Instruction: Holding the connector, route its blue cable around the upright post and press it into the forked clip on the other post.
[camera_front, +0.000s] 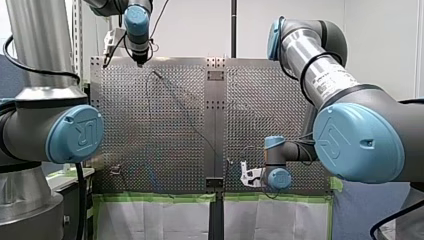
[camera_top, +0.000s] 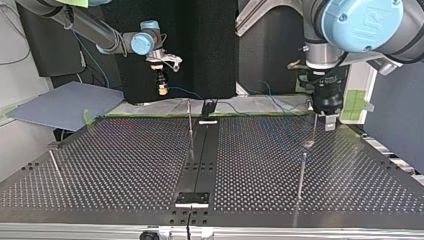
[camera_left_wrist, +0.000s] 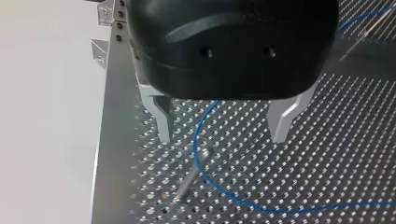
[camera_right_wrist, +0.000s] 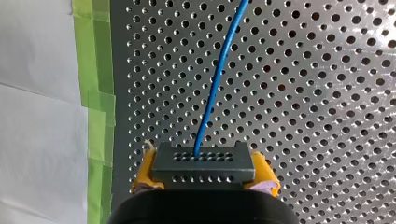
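The robot's right hand (camera_right_wrist: 204, 173) is closed on the connector (camera_right_wrist: 205, 161), a dark block with rows of small holes, clamped from both sides by the yellow pads (camera_right_wrist: 144, 173). The blue cable (camera_right_wrist: 219, 79) leaves the connector's face and runs straight ahead over the perforated surface (camera_right_wrist: 303, 116), near the edge lined with green tape (camera_right_wrist: 95, 93). In the top view this hand hangs above the far edge of the surface, at the view's left of centre. The left hand (camera_left_wrist: 222, 135) is black with metal fingers (camera_left_wrist: 163, 116), which stand wide apart and hold nothing. Under it the cable comes out between the fingers, curves past the head of a thin metal post (camera_left_wrist: 192, 175), apparently touching it, and sweeps away across the holes. Whether the cable wraps the post or only lies against it cannot be told. In the top view the left hand hovers high over the near part of the surface at the view's right, above a slim post.
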